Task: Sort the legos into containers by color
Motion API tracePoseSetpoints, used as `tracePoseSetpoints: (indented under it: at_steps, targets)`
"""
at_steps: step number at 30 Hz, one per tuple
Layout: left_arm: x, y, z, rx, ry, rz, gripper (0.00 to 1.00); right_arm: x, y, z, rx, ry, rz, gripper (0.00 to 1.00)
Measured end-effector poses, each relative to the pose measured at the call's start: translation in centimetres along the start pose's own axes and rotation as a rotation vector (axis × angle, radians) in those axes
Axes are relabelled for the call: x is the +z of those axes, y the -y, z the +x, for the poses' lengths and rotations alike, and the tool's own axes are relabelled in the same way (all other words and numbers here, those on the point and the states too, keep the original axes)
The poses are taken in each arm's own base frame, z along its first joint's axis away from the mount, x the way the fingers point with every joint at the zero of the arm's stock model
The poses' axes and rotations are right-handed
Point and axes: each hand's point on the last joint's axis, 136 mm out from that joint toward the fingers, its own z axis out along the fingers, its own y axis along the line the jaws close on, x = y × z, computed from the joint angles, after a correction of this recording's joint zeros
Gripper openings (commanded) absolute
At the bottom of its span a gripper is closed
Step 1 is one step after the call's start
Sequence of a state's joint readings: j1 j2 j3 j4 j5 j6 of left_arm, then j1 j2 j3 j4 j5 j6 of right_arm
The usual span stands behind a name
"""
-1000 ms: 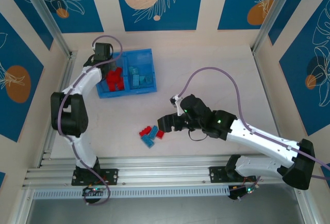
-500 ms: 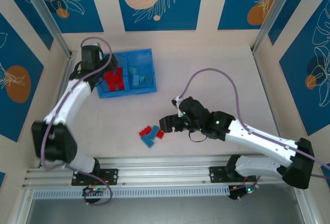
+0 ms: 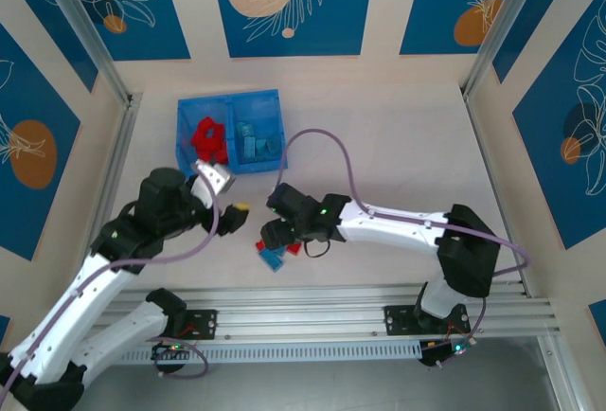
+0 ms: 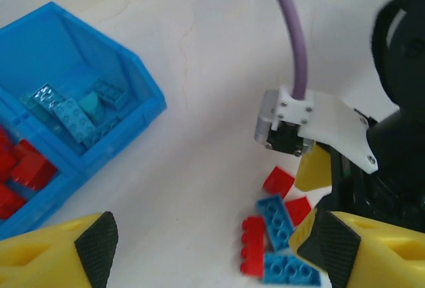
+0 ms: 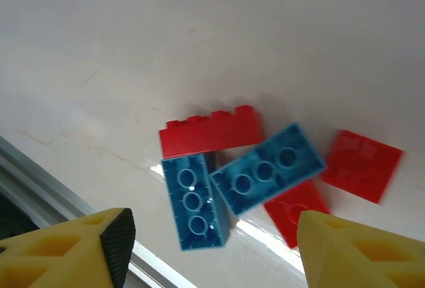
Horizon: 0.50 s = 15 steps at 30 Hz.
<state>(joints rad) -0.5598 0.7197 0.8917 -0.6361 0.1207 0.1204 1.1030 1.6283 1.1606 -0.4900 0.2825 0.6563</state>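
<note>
The blue tray [image 3: 192, 108] stands at the back left, with red legos [image 3: 208, 138] in its left compartment and teal legos [image 3: 254, 141] in its right one. A small loose pile [image 3: 276, 254] lies on the table near the front. In it are a long red brick [image 5: 211, 132], two teal bricks [image 5: 196, 202] [image 5: 267, 168] lying studs down, and two small red pieces [image 5: 362, 165]. My right gripper [image 3: 273, 236] hovers open straight over this pile, its fingers [image 5: 113, 241] wide on either side. My left gripper [image 3: 237, 212] is open just left of the pile [image 4: 282, 235], holding nothing.
An aluminium rail [image 3: 312, 302] runs along the table's near edge, close below the pile. The right arm's purple cable [image 4: 292, 29] and white wrist bracket [image 4: 312, 119] hang right in front of the left gripper. The tray's corner [image 4: 149, 99] is to its left.
The left arm has swung away from the tray, up and toward the loose pile. The right gripper has slid left until it is over the pile.
</note>
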Motion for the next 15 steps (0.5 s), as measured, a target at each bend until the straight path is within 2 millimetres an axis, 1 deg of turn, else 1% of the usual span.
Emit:
tracePoseSetpoints:
  at_steps: [3,5,6,8,10,12,15]
  targets:
    - [-0.3,-1.1,2.7,0.017,-0.025,-0.084,0.85,1.7,-2.4,0.8,-0.1,-0.043,0.001,0.63]
    - [-0.3,-1.8,3.4,0.018,-0.046,-0.128,0.86,2.7,-3.8,1.7,-0.153,-0.075,0.008,0.63]
    - [-0.3,-2.3,3.6,0.02,-0.058,-0.158,0.87,3.2,-4.2,2.2,-0.171,-0.09,0.022,0.64]
    - [-0.3,-2.9,3.8,0.018,-0.068,-0.193,0.88,4.1,-4.3,3.3,-0.2,-0.118,0.069,0.67]
    - [-0.2,-3.3,4.0,0.018,-0.078,-0.214,0.9,4.6,-3.8,4.5,-0.216,-0.143,0.12,0.71]
    - [-0.2,-3.6,4.2,0.018,-0.085,-0.228,0.91,4.7,-3.2,5.4,-0.221,-0.163,0.162,0.73]
    - [-0.2,-3.7,4.2,0.016,-0.088,-0.236,0.92,4.5,-2.9,5.9,-0.22,-0.169,0.187,0.73]
